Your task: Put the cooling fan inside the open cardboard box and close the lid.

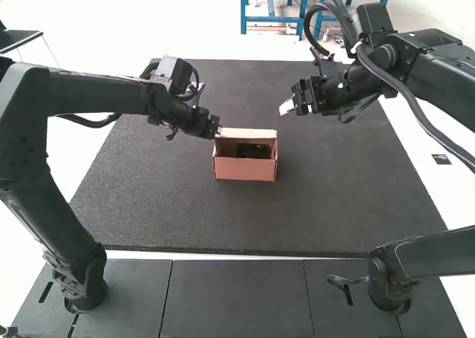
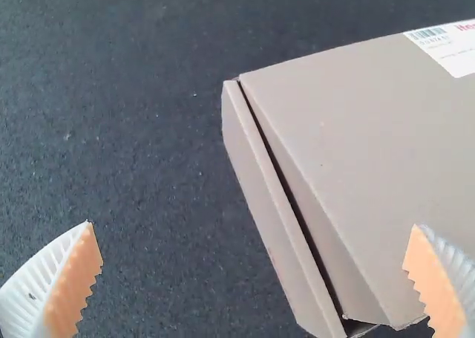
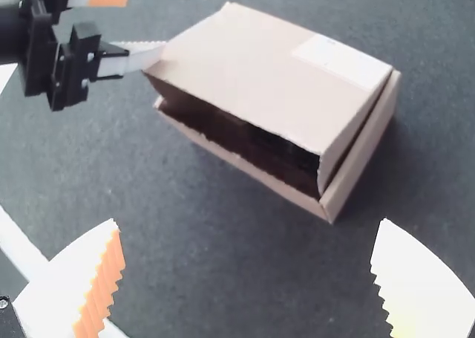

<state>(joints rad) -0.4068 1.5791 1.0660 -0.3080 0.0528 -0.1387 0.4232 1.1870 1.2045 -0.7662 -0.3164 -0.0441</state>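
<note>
Box: cardboard box [image 1: 245, 160] sat mid mat [image 1: 133, 182], long axis L–R.
Lid: lid [image 3: 267, 78] was part-down, gap left.
Fan: cooling fan [image 1: 251, 151] lay inside box.
L claw: left gripper [image 1: 216, 128] was wide open, empty, at lid's left end; nearer arm.
R claw: right gripper [image 1: 287, 108] was open, empty, apart to right-rear.

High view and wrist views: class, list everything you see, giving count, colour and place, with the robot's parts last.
brown cardboard box: one, brown, middle of the mat; lid partly lowered, gap left.
black cooling fan: one, black, inside the box, mostly hidden.
black textured mat: one, black, on the table.
white table: one, white, under the mat.
jaws of the left arm: one pair, white with orange pads, open, at the lid's left end.
jaws of the right arm: one pair, open, above the mat, right of the box.
</note>
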